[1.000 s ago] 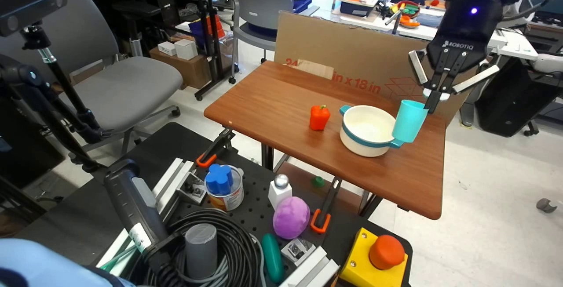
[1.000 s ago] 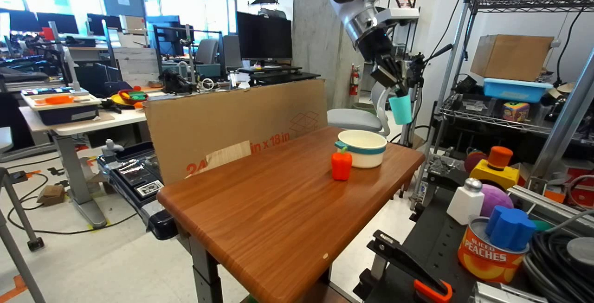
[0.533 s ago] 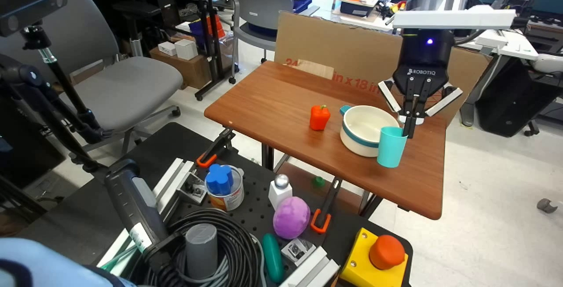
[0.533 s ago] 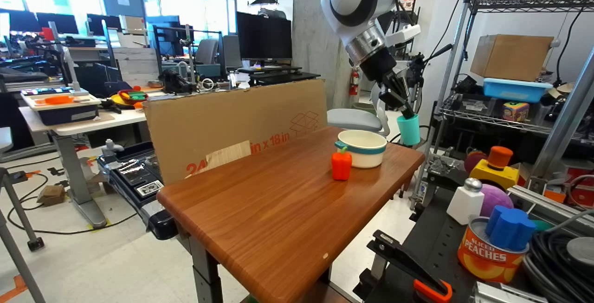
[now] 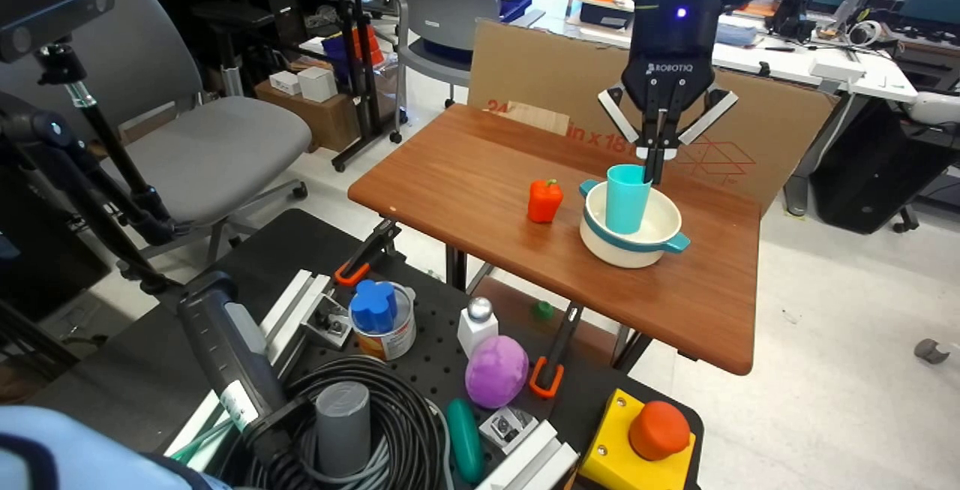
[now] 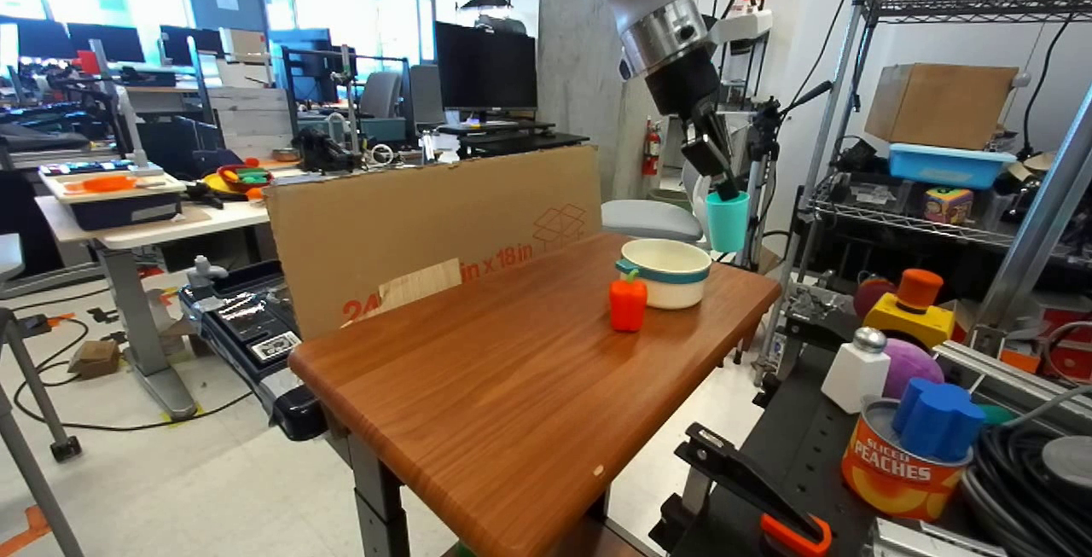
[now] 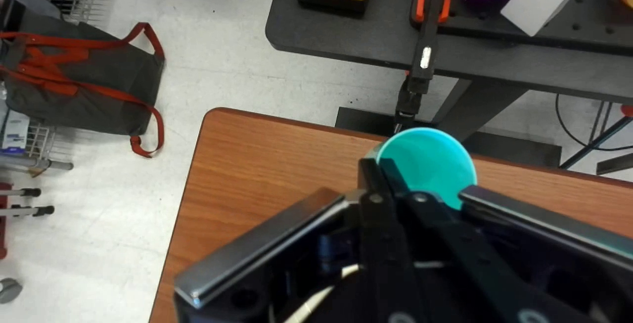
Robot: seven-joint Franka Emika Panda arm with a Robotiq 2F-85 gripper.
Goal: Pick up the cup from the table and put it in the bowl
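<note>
The teal cup (image 5: 627, 201) hangs upright, slightly tilted, from my gripper (image 5: 653, 167). The wrist view shows the gripper (image 7: 380, 172) shut on the cup's rim (image 7: 435, 162), one finger inside and one outside. The white bowl (image 5: 616, 253) with teal band and handles stands on the table. In that exterior view the cup overlaps the bowl's opening. In an exterior view the cup (image 6: 728, 224) is right of the bowl (image 6: 678, 293), its base near rim height in the picture. In the wrist view the bowl is mostly or wholly hidden behind the gripper.
A red bell pepper (image 5: 545, 202) stands on the wooden table (image 5: 465, 175) beside the bowl. A cardboard sheet (image 6: 444, 207) stands upright along the table's far edge. A black cart (image 5: 442, 400) with a can, salt shaker, purple ball and yellow button box stands nearby.
The gripper and held cup first went lower, then rose again. They moved left in an exterior view, from right of the bowl to overlapping it. The bowl and pepper have not moved.
</note>
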